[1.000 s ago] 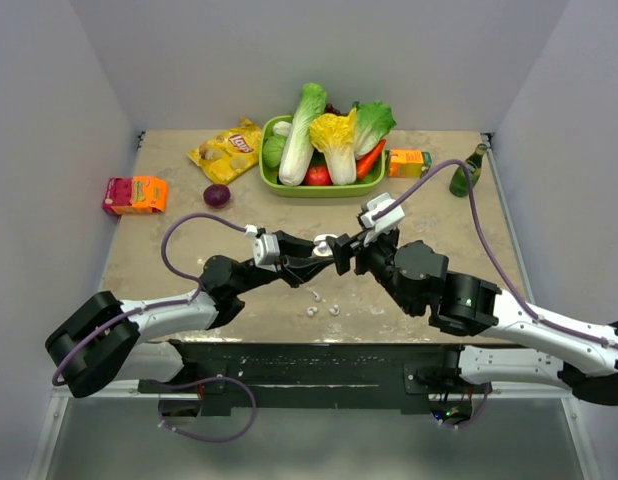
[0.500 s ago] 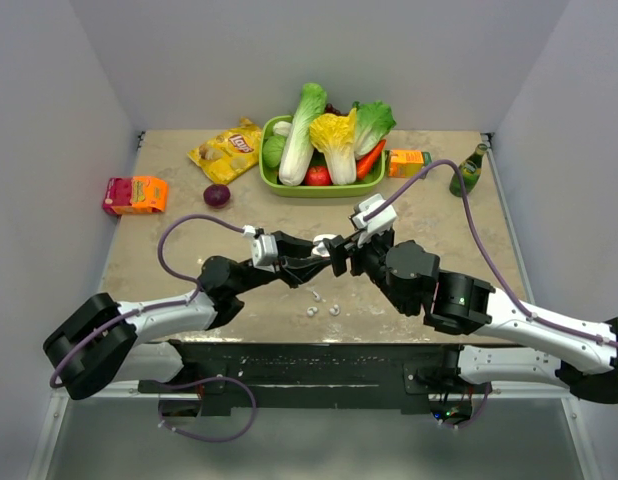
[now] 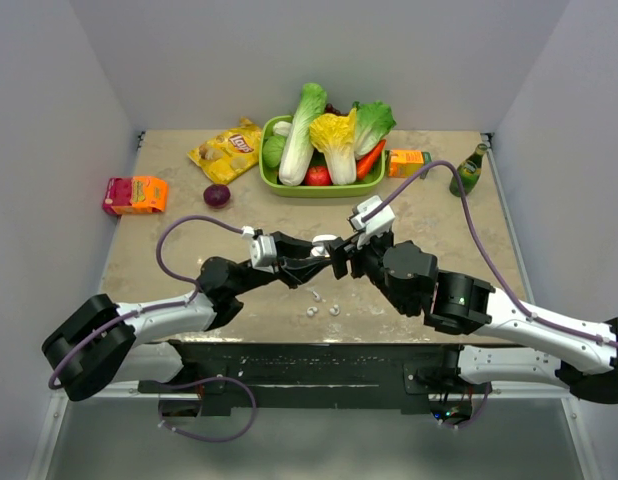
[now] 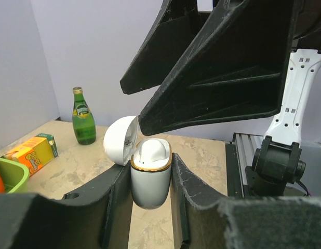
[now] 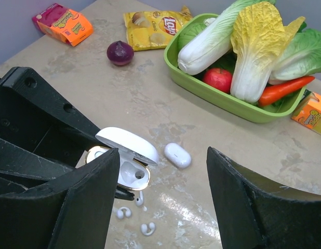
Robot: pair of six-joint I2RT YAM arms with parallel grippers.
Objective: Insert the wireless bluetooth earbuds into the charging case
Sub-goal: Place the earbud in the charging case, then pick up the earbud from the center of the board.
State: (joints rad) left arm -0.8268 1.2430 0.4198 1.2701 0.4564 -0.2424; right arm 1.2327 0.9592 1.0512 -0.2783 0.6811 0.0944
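Note:
My left gripper (image 4: 150, 174) is shut on the white charging case (image 4: 150, 181) and holds it upright above the table. The case has a gold rim, and its lid (image 4: 120, 140) is swung open. In the top view the case (image 3: 324, 242) sits between the two gripper heads. My right gripper (image 5: 163, 151) hovers open just over the case (image 5: 121, 174), with nothing between its fingers. Three small white earbuds lie loose on the table below: one (image 5: 122, 212), another (image 5: 148, 228), and a stemmed one (image 5: 139, 198). From above they show near the front edge (image 3: 311, 311).
A closed white pill-shaped case (image 5: 177, 155) lies on the table beside the held one. At the back stand a green basket (image 3: 309, 190) of vegetables, a chips bag (image 3: 229, 150), a red onion (image 3: 217, 195), an orange-pink box (image 3: 136, 194), a juice box (image 3: 409, 162) and a green bottle (image 3: 468, 172).
My right gripper has hardly moved, still just over the open case. The left gripper has kept the case in the same place.

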